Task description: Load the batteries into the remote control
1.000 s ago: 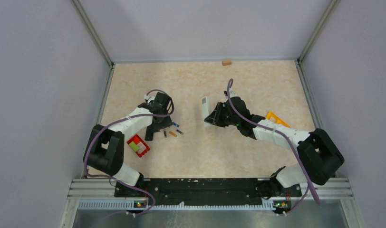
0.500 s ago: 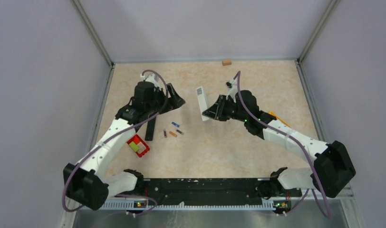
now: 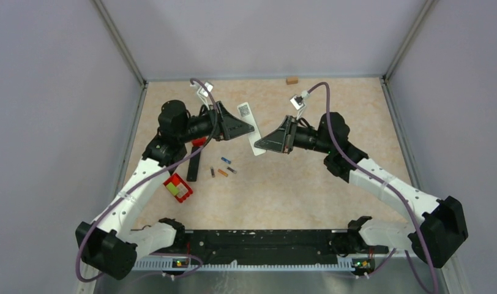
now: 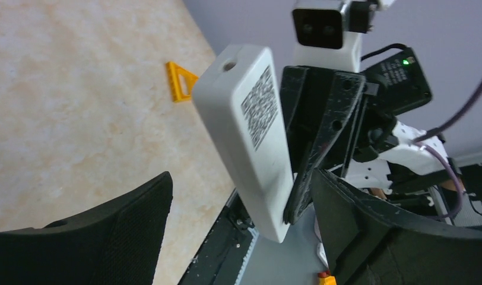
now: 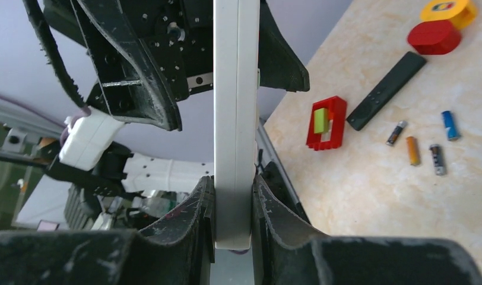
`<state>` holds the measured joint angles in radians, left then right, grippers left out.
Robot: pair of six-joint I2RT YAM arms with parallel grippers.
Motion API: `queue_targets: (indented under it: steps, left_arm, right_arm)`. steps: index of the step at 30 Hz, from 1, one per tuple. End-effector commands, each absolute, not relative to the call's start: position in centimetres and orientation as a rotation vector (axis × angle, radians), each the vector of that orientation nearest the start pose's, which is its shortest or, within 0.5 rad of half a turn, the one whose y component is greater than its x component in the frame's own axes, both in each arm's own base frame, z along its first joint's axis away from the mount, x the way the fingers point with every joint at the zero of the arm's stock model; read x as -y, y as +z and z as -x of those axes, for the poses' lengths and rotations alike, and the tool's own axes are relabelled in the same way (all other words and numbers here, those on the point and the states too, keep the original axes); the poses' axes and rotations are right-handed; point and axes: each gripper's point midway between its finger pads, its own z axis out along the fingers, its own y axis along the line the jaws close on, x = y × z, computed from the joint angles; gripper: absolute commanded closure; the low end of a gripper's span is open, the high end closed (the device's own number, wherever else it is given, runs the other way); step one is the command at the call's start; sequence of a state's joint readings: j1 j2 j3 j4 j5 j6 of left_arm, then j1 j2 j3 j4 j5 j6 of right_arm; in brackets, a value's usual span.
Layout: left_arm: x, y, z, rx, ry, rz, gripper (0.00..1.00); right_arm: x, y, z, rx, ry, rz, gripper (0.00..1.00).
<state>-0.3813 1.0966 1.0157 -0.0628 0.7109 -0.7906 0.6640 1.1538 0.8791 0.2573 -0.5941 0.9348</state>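
My right gripper is shut on the lower end of the white remote control, holding it in the air over the table's middle. The remote's QR label faces the left wrist camera. My left gripper is open, its fingers standing on either side of the remote with gaps. Several batteries lie on the table below: a blue one, an orange one and two dark ones.
A long black bar lies left of the batteries. A red block with a green piece sits nearer the front. A small brown block rests at the back edge. An orange triangle lies on the table.
My left arm has lifted off the table by the black bar, swung right to the remote, and its gripper has opened. My right arm has raised the remote and carried it leftward.
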Motion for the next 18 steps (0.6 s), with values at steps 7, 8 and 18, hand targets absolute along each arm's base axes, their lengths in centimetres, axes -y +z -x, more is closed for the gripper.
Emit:
queue_targets:
  steps: [7, 8, 18]
  left_arm:
    - [26.3, 39.5, -22.3, -1.734, -1.762, -0.296, 0.33]
    - [26.3, 39.6, -22.3, -1.733, -1.763, -0.298, 0.38]
    - [26.8, 39.1, -23.3, -1.711, -1.752, -0.340, 1.00]
  right_arm:
    - [-32.8, 36.9, -18.6, -1.638, 1.826, 0.474, 1.00]
    - [-32.9, 36.9, -18.5, -1.641, 1.834, 0.480, 1.00]
    - [-33.2, 36.9, -19.0, -1.687, 1.841, 0.444, 0.80]
